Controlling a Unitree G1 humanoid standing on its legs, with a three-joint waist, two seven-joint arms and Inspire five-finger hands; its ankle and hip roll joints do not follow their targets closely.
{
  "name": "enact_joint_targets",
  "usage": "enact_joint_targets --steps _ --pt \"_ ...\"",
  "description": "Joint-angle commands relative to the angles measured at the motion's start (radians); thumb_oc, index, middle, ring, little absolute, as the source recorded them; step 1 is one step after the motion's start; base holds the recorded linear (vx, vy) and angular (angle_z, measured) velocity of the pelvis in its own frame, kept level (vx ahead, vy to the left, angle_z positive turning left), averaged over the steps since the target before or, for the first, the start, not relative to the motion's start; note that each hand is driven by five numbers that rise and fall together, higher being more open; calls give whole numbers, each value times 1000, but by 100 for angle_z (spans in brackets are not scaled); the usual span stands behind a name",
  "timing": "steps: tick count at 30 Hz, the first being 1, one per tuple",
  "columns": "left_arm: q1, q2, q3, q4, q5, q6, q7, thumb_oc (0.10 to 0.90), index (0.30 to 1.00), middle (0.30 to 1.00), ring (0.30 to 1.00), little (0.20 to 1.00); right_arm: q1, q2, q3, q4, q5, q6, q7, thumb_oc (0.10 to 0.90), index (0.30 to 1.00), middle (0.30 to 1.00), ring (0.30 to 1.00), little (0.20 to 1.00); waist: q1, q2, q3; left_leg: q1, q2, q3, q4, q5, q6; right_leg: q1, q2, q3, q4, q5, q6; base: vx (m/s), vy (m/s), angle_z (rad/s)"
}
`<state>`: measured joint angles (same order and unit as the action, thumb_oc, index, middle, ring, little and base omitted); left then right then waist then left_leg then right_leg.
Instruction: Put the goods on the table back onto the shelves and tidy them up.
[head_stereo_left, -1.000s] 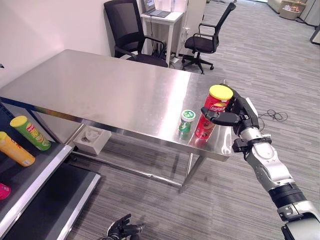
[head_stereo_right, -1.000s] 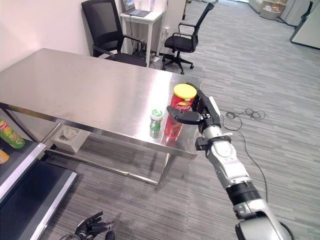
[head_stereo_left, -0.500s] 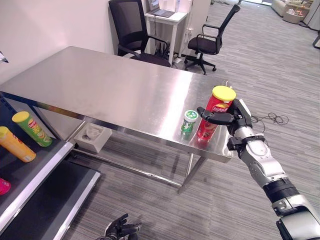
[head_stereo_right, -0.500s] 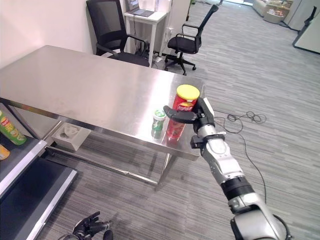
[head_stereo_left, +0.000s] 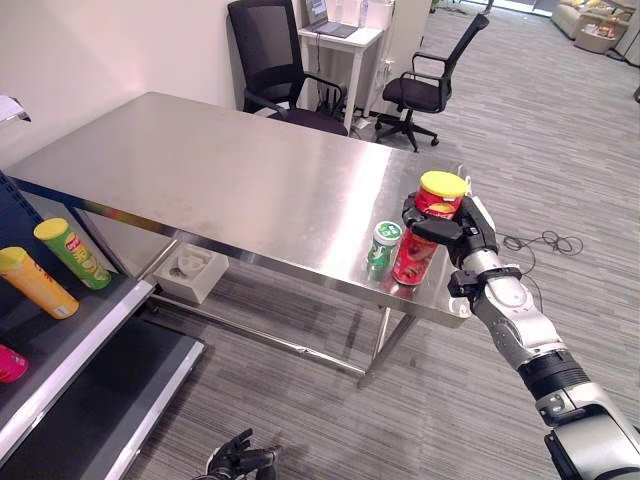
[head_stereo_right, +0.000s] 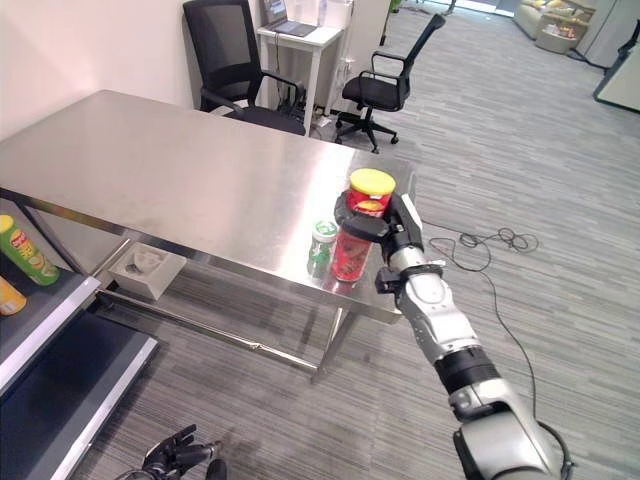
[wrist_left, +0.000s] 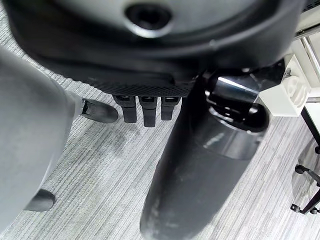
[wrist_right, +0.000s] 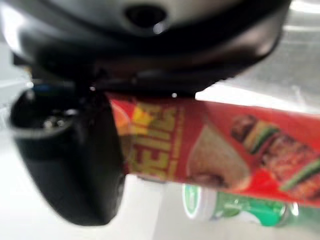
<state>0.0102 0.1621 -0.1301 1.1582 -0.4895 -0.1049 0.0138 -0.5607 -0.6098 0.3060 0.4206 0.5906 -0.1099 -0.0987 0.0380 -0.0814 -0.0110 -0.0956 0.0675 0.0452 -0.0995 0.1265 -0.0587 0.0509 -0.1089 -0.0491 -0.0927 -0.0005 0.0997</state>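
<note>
Near the front right corner of the steel worktop (head_stereo_left: 230, 170) stands a tall red crisp can (head_stereo_left: 418, 250) with a yellow lid, upright, and the right robot hand (head_stereo_left: 452, 226) is clamped on it: the thumb crosses the can's near face just below the lid while the fingers curl round its far side. From the right wrist view the red can (wrist_right: 210, 150) lies right against the palm, the dark thumb (wrist_right: 75, 160) pressed to its wall. Just beside the can, on the side toward the middle of the worktop, stands a small green can (head_stereo_left: 382, 245) with a pale top, also upright; the two are very close, and I cannot tell whether they touch.

Down at the lower left, the shelves (head_stereo_left: 75, 340) carry more goods: a green tube (head_stereo_left: 72, 253) with a yellow cap and a yellow tube (head_stereo_left: 36, 283) stand side by side on the upper grey board, both upright, and a pink item (head_stereo_left: 10, 363) shows at the very edge. Under the worktop a white box (head_stereo_left: 190, 272) sits on the floor.

Low down over the striped carpet hangs the left robot hand (head_stereo_left: 240, 461), its fingers loosely spread and holding nothing. Beyond the worktop stand two black office chairs (head_stereo_left: 275, 65) and a small white desk (head_stereo_left: 335, 40) with a laptop on it.
</note>
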Motion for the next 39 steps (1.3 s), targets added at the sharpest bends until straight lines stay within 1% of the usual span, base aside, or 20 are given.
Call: enact_joint_targets --steps 1,11,17,18,21,22,24,25,26,27,28,29,30,31,32,33,35,37,38,39 --pt "-63 -8 -36 12 14 -45 7 800 900 900 900 900 -108 -59 -142 -71 -55 -99 -62 400 300 300 300 300 46 -6 -7 126 -22 54 12 -169 12 40 -75 60 5 -7 59 0 0 0" --pt "-70 -3 7 -2 69 -48 22 800 900 900 900 900 38 -106 -318 -274 -296 -114 -175 400 300 300 300 300 19 3 -9 135 -20 61 12 -177 18 37 -72 70 5 -14 59 0 0 0" --pt "-72 1 18 -6 95 -46 29 800 900 900 900 900 119 -47 -388 -427 -330 -139 -194 400 300 300 300 300 9 6 -5 138 -18 68 12 -178 21 37 -73 77 5 -10 59 -21 -9 -4" --pt "-73 4 24 -8 105 -45 32 800 900 900 900 900 144 -19 -395 -505 -336 -152 -184 400 300 300 300 300 4 8 -1 139 -18 72 12 -178 24 30 -74 83 11 -3 61 -67 -18 -9" --pt "-74 8 32 -26 111 -48 33 800 900 900 900 900 180 29 -387 -630 -338 -172 -146 400 300 300 300 300 0 19 21 132 -12 81 12 -171 30 -20 -76 89 88 -1 66 -145 -29 -10" --pt "-74 11 39 -28 116 -51 33 800 900 900 900 900 208 67 -376 -717 -336 -184 -115 400 300 300 300 300 -6 28 41 127 -6 85 12 -161 33 -64 -72 99 176 0 75 -190 -31 -15" --pt "-75 17 36 -34 124 -52 36 800 900 900 900 900 237 94 -363 -789 -329 -190 -81 400 300 300 300 300 -18 34 59 120 -3 76 12 -146 33 -102 -65 129 262 20 92 -163 -49 -10" --pt "-80 20 35 -33 126 -54 39 800 900 900 900 900 254 110 -344 -829 -325 -197 -59 400 300 300 300 300 -32 38 71 115 -2 58 12 -135 32 -124 -51 177 305 44 102 -120 -75 3" --pt "-83 22 36 -34 125 -57 39 800 900 900 900 900 275 118 -330 -869 -323 -198 -38 400 300 300 300 300 -47 41 75 108 -1 42 12 -128 32 -141 -29 237 327 43 103 -72 -56 7" --pt "-82 23 37 -34 125 -57 39 800 900 900 900 900 277 119 -330 -873 -323 -196 -37 400 300 300 300 300 -47 41 73 107 -1 43 12 -128 31 -144 -28 238 332 41 102 -80 -78 51" --pt "-82 24 38 -20 126 -61 35 800 900 900 900 900 325 146 -289 -951 -284 -208 21 400 300 300 300 300 -79 41 70 101 1 0 12 -113 32 -131 38 417 342 5 94 -87 -68 113" --pt "-83 25 41 -17 127 -61 32 800 900 900 900 900 351 164 -252 -984 -236 -215 57 400 300 300 300 300 -88 41 71 96 2 -16 12 -106 33 -126 65 490 338 -10 84 -290 -259 166" --pt "-82 27 25 -12 161 -62 32 800 900 900 900 900 394 192 -59 -1034 -156 -197 162 400 300 300 300 300 -71 33 70 67 21 -52 12 -83 26 -80 72 455 243 -95 15 -311 -289 141" --pt "-86 26 16 -12 161 -61 31 800 900 900 900 900 401 197 -17 -1034 -156 -190 174 400 300 300 300 300 -64 30 73 50 32 -66 13 -64 14 -61 79 434 214 -107 8 -459 -405 119" --pt "-95 21 -6 -23 142 -59 31 800 900 900 900 900 388 215 75 -978 -174 -171 169 400 300 300 300 300 -49 24 89 1 47 -107 20 -32 -5 -47 107 427 188 -119 -12 -256 -214 100" --pt "-96 21 -4 -23 141 -59 31 800 900 900 900 900 384 217 78 -973 -175 -174 169 400 300 300 300 300 -54 24 89 -1 47 -111 21 -31 -5 -47 107 423 188 -119 -13 -277 -187 107" --pt "-104 16 -18 -25 124 -61 42 800 900 900 900 900 351 248 168 -902 -205 -155 150 400 300 300 300 300 -38 24 118 -51 48 -177 29 6 -20 -48 140 409 187 -132 -33 -237 -133 90" --pt "-123 18 -36 -26 116 -61 52 800 900 900 900 900 311 252 216 -838 -251 -138 123 400 300 300 300 300 -22 29 151 -105 35 -204 41 42 -29 -59 153 369 195 -132 -43 -278 -105 94" --pt "-131 17 -41 -35 111 -61 58 800 900 900 900 900 310 254 228 -825 -286 -138 103 400 300 300 300 300 -29 33 164 -140 25 -190 55 45 -22 -69 153 332 199 -138 -46 -338 -30 138" --pt "-139 12 -28 -41 70 -64 77 800 900 900 900 900 306 252 254 -766 -367 -112 65 400 300 300 300 300 -36 33 171 -160 33 -73 75 20 -7 -81 136 274 193 -126 -45 -304 16 139"
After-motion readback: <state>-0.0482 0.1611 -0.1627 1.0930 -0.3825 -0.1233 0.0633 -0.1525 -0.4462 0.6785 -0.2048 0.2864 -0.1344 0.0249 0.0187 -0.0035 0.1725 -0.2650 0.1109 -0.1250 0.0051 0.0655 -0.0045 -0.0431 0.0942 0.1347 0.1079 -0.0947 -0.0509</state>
